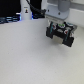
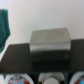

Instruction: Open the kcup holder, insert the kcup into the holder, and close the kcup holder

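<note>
The kcup holder is a black boxy unit at the exterior view's right, directly under the arm. My gripper hangs just above its top, and a small green patch on the gripper looks like a finger pad. In the blurred wrist view a large green shape, one of my gripper's fingers, sits close to the camera at the frame's edge. Beyond it are the holder's grey handle front on its black body, and round slots holding pods with red-and-white lids. The finger itself is blurred.
The holder stands on a pale table. Dark equipment and cables line the back edge at the exterior view's left. A small white post stands among them.
</note>
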